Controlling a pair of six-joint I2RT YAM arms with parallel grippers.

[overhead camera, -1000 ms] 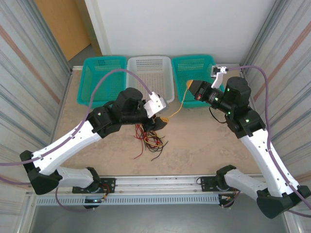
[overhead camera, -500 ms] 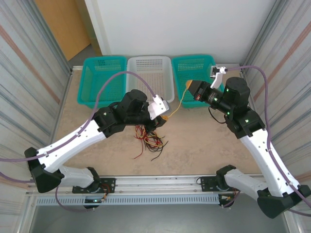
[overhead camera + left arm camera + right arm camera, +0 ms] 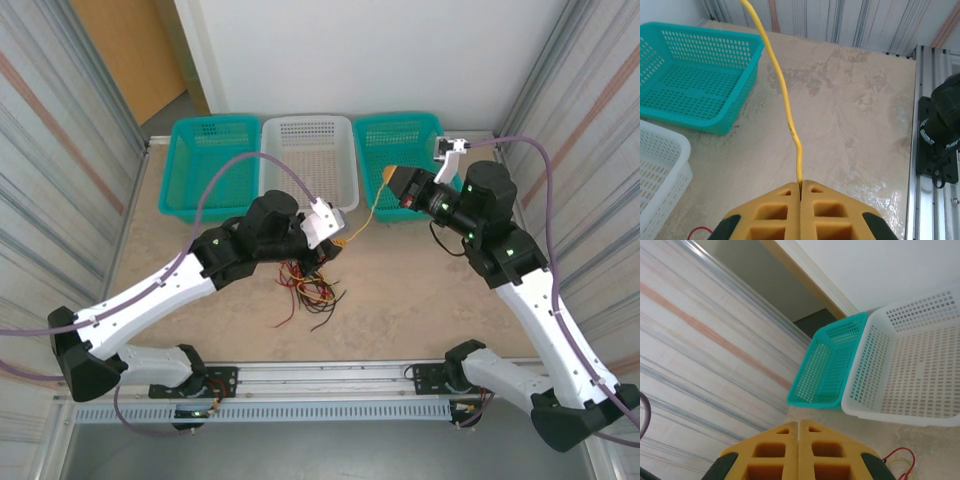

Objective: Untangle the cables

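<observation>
left wrist: yellow cable (image 3: 788, 117) in claw (image 3: 800, 186)

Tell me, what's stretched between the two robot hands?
A thin yellow cable. In the top view it runs from the left gripper, shut on it, up to the right gripper.

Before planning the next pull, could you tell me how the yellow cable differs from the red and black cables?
The yellow cable hangs above the table, strung between the left gripper and right gripper; the red and black cables lie on the table. The yellow cable is one gently curved strand; the red and black cables form a curly heap. All are thin wires.
</observation>
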